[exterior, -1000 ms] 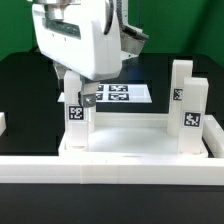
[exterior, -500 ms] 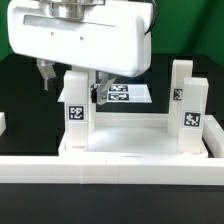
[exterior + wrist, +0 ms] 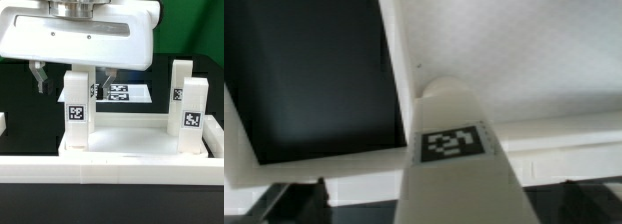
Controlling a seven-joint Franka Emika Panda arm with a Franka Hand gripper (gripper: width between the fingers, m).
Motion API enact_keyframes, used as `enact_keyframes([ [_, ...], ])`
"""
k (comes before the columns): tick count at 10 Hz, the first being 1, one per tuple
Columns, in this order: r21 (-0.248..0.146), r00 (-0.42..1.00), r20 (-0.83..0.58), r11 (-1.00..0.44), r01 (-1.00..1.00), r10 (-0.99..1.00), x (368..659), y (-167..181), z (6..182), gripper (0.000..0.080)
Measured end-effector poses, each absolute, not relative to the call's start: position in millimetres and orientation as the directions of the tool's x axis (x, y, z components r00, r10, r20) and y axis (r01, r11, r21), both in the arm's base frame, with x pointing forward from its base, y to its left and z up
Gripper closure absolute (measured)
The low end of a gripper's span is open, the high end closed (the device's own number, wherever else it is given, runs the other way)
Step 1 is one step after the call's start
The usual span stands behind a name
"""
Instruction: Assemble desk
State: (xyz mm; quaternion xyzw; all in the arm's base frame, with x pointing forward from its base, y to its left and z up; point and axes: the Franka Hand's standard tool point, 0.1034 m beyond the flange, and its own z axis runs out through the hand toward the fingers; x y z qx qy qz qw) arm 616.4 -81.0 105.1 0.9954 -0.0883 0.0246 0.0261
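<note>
Since a second ago the arm has turned its hand in place, so its white housing now fills the top of the exterior view and the gripper [image 3: 66,78] straddles the nearer leg [image 3: 76,110] at about nine o'clock from the scene's middle. Its fingers [image 3: 39,76] stand wide apart, one on each side of the leg's top, and grip nothing; that spread looks chosen to clear the square post before closing or after letting go, I cannot tell which. The leg stands upright in a corner socket of the tabletop [image 3: 130,135], which lies upside down with its rim up on the black desk [image 3: 20,90], so legs go in from above. A second leg [image 3: 188,105] stands upright at three o'clock. Behind, at twelve o'clock, lies the marker board [image 3: 125,94]. A white bar [image 3: 110,167] at six o'clock probably braces the tabletop against pushing.

In the wrist view the leg [image 3: 452,160] rises between the dark fingertips [image 3: 292,196].
</note>
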Motion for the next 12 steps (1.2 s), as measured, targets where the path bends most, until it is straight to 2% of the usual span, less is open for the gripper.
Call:
enact_keyframes([
  [1,0.048,0.982,0.053,-0.982,-0.182,-0.179,616.1,-81.1,104.5,0.0155],
  [3,0.047,0.982,0.052,-0.982,-0.183,-0.18,615.9,-81.0,104.3,0.0496],
  [5,0.045,0.975,0.053,-0.975,-0.218,-0.216,615.6,-81.3,103.9,0.0509],
  [8,0.032,0.903,0.062,-0.904,-0.427,-0.425,615.5,-81.3,103.5,0.0509],
  [10,0.016,0.806,0.064,-0.807,-0.59,-0.588,614.9,-83.5,103.6,0.0509],
  [12,-0.018,0.653,0.059,-0.655,-0.755,-0.755,614.3,-84.4,102.7,0.0509],
])
